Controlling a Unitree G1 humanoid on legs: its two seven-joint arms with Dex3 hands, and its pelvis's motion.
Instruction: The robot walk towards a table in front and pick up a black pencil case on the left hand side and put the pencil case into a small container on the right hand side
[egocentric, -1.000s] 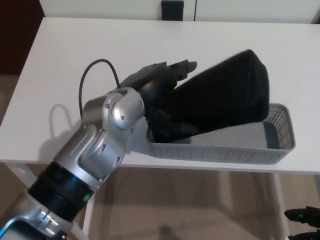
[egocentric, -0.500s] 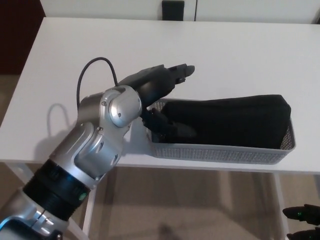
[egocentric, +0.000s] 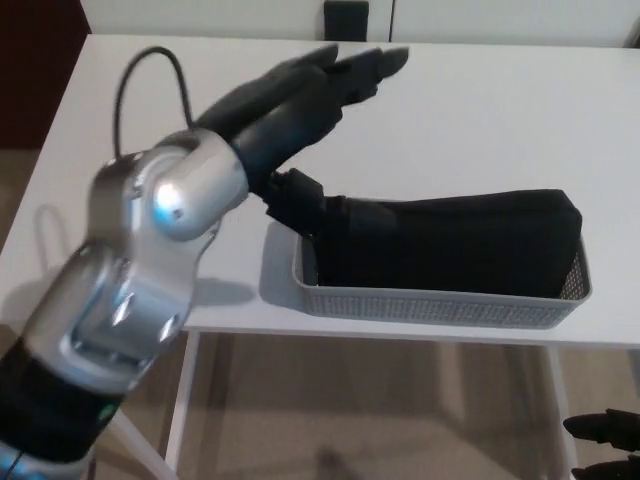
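We see a white rectangular desk (egocentric: 480, 120) filling most of the view. Our silver-jointed left arm (egocentric: 150, 260) extends over its left part. At the desk's front edge, toward the right corner, sits a long grey mesh plastic container (egocentric: 440, 303). The black soft fabric pencil case (egocentric: 450, 245) lies lengthwise inside it (nearly end to end). Our black left hand (egocentric: 290, 100) hangs above the desk's middle, fingers stretched apart, gripping nothing. Our right hand (egocentric: 605, 430) shows below the front right corner; we cannot tell its state.
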